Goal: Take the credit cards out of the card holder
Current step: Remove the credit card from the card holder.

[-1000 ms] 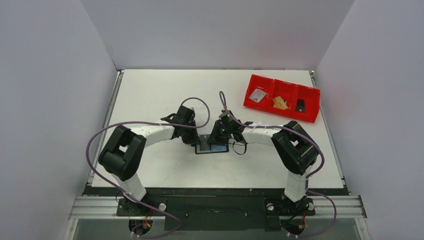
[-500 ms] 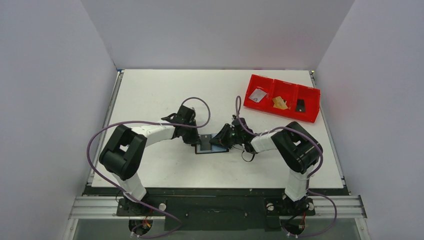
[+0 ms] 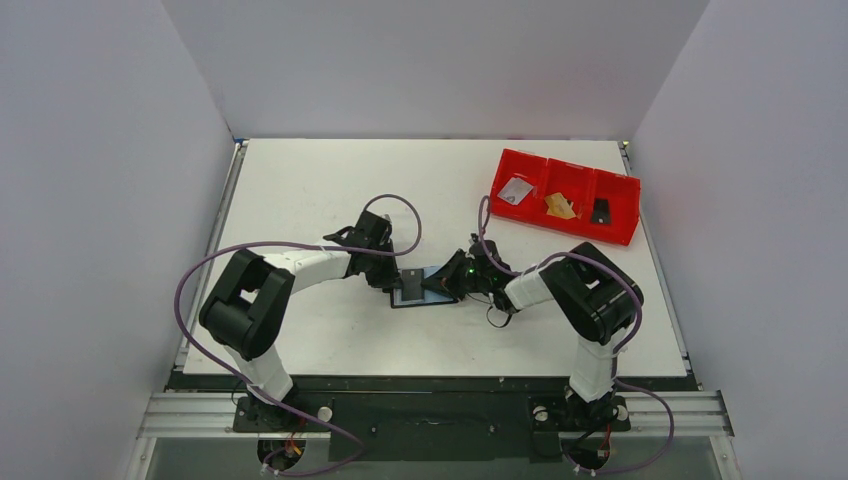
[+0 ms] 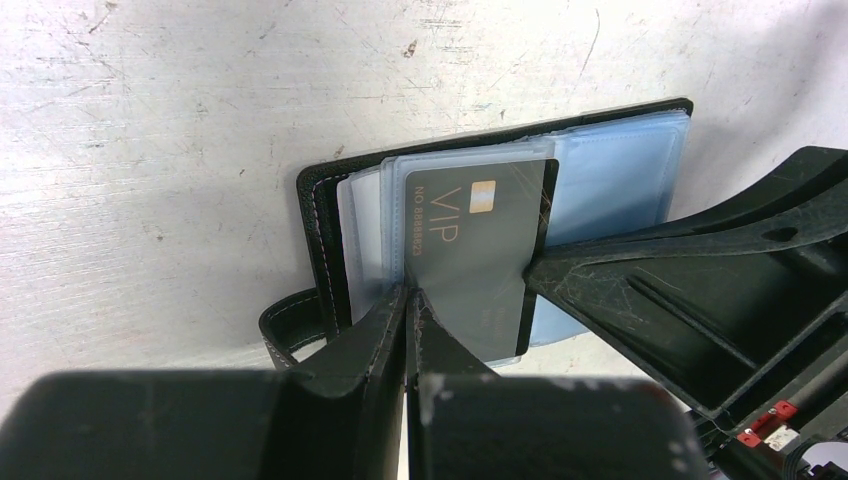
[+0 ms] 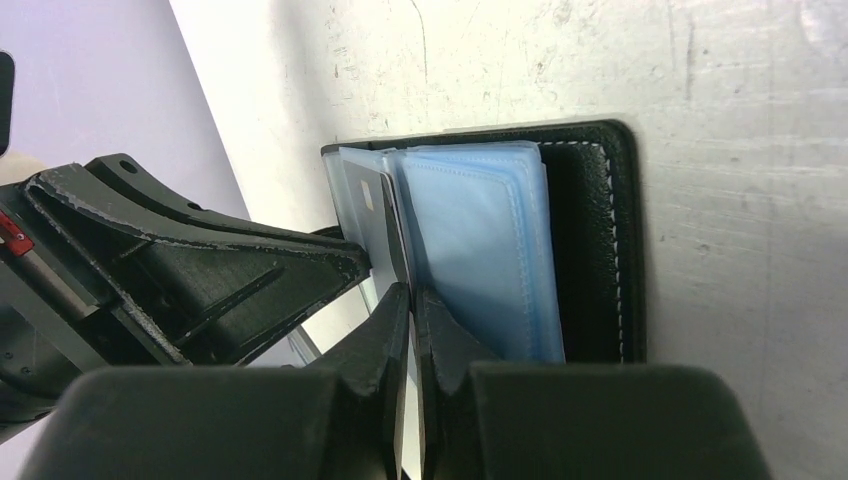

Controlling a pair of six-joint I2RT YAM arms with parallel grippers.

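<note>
**Left pincer** [image 4: 410, 305]: the fingers are pressed together on the near edge of the clear sleeve, anchoring the open card holder [image 4: 318, 225]. The holder lies flat on the bench [image 3: 320, 180] between the two arms. Risk: the hold is on thin plastic only. A hard pull from the opposite side could draw the sleeve out of the fingers or drag the whole holder across the bench.

**VIP card** [image 4: 470, 250]: dark grey, lying under that translucent sleeve. Whether its right edge is clear of the plastic cannot be told. Risk: if the sleeve is caught together with the card, both will move as one and nothing comes free.

**Right pincer** [image 5: 412, 300]: closed thin on the card's edge, just beside the stack of blue sleeves [image 5: 480, 240]. The bite looks shallow. It is judged liable to slip off the glossy surface, or to bend the card if the pull angles upward.

**Red tray** [image 3: 560, 221]: at the far right of the bench, holding a silver card [image 3: 515, 190], a gold card [image 3: 558, 206] and a black card [image 3: 600, 211], one per compartment. Risk in transfer: a card carried by one edge may twist and drop short of the tray.
</note>
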